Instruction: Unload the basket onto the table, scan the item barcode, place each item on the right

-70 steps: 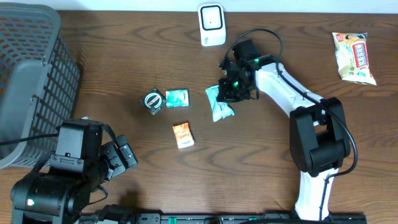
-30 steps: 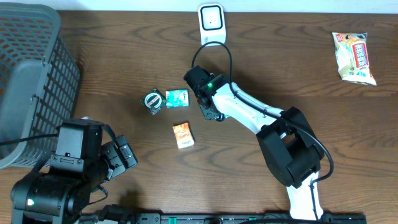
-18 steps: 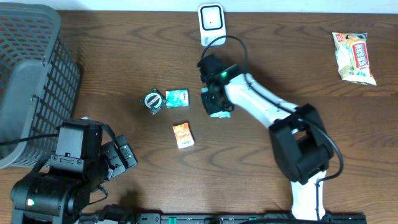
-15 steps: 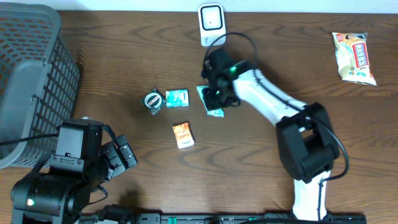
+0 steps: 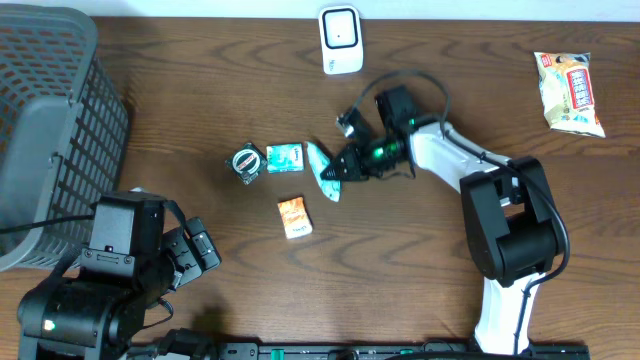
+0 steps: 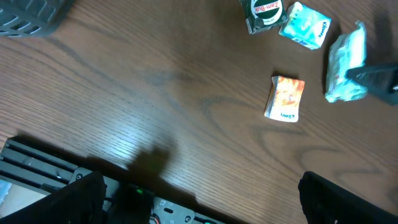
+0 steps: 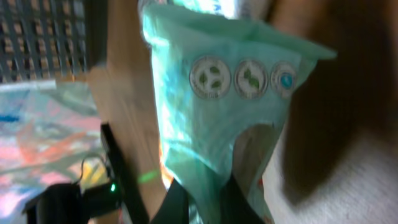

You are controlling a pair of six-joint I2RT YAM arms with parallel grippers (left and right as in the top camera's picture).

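Right claw (image 5: 347, 167) closed on the teal packet (image 5: 322, 172), gripping it at one end. In the right wrist view the packet fills the frame, with three round printed marks across its upper part and the dark fingers pinching its lower edge. No barcode readable on the face shown.

Packet position: near the middle of the table (image 5: 200, 90), long axis tilted, free end pointing away from the arm. It sits just right of a small teal pack (image 5: 285, 157); cannot tell whether the two touch, or whether the held packet is clear of the wood.

Scanner (image 5: 340, 40) — white, upright at the far edge of the table, well apart from the packet and slightly to its right.

Outward from there:
- square dark green box touching the left side of the small teal pack
- orange packet (image 5: 294, 217) lying flat, nearer the robot, apart from the others
- snack bag (image 5: 568, 92) alone at the far right
- basket (image 5: 50, 120), grey mesh, at the far left corner

Left claw (image 6: 205, 202) spread wide, holding nothing — parked high at the near left edge, well away from the items.
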